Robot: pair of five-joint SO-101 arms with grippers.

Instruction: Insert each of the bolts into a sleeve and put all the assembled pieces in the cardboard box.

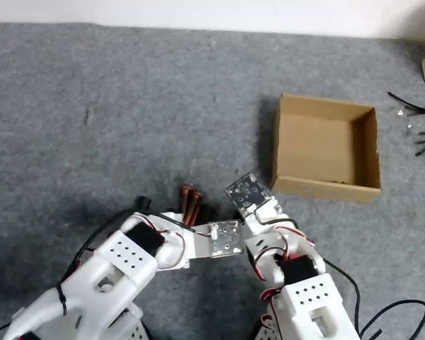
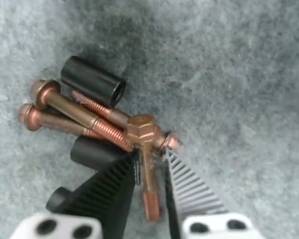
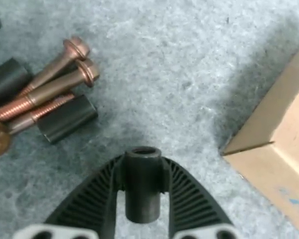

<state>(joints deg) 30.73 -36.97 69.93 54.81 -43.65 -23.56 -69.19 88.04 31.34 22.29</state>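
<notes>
The left gripper [image 2: 150, 154] is closing on a copper-coloured hex-head bolt [image 2: 148, 194], and the right gripper [image 3: 142, 165] pinches a short black tubular sleeve [image 3: 142, 196]. In the high view, loose bolts [image 1: 190, 200] lie at lower centre, with the open brown cardboard box [image 1: 319, 145] right of centre.

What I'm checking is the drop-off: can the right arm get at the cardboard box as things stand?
Probably yes. The right end effector, shut on a sleeve, sits close beside the cardboard box, whose top is open; only bare carpet lies between them.

left gripper [image 2: 151, 153]: black ribbed, closing on copper hex bolt [image 2: 148, 191]
right gripper [image 3: 142, 163]: black ribbed, clamped on black cylindrical sleeve [image 3: 142, 194]
</notes>
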